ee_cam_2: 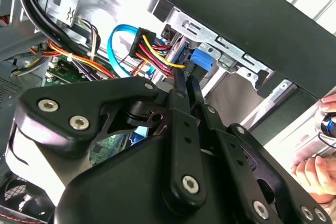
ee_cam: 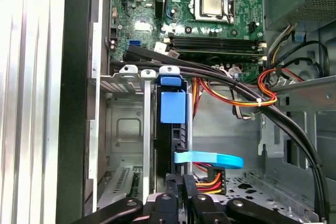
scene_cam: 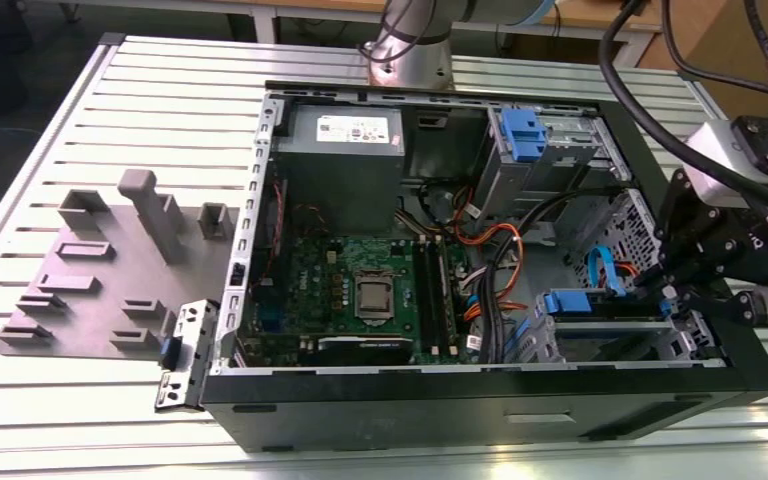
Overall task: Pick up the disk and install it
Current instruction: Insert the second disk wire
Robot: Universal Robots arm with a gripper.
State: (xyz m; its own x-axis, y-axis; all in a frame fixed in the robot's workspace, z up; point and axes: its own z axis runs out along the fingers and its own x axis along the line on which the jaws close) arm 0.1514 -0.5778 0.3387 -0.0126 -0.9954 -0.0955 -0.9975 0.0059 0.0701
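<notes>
The disk [ee_cam: 171, 129] stands on edge in the metal drive cage [ee_cam: 123, 129] at the lower corner of the open computer case [scene_cam: 491, 400]. Its blue carrier tab [ee_cam: 172, 106] sits at the cage mouth. In the exterior view the disk [scene_cam: 568, 301] shows as a blue piece on top of the cage [scene_cam: 611, 335]. My gripper [ee_cam: 180, 179] is directly behind the disk's rear edge, fingers close together. In the second wrist view the gripper [ee_cam_2: 186, 80] points at the blue tab [ee_cam_2: 202, 60]. In the exterior view the gripper [scene_cam: 651, 290] reaches in over the case's right wall.
A light-blue flat cable [ee_cam: 210, 158] and red-yellow wires [ee_cam: 210, 182] cross beside my fingers. Black cable bundles [ee_cam: 236, 85] run over the cage. The motherboard [scene_cam: 357, 290], the power-supply box [scene_cam: 341, 135] and a second bay [scene_cam: 523, 135] fill the case. A person's hand [ee_cam_2: 315, 174] rests outside it.
</notes>
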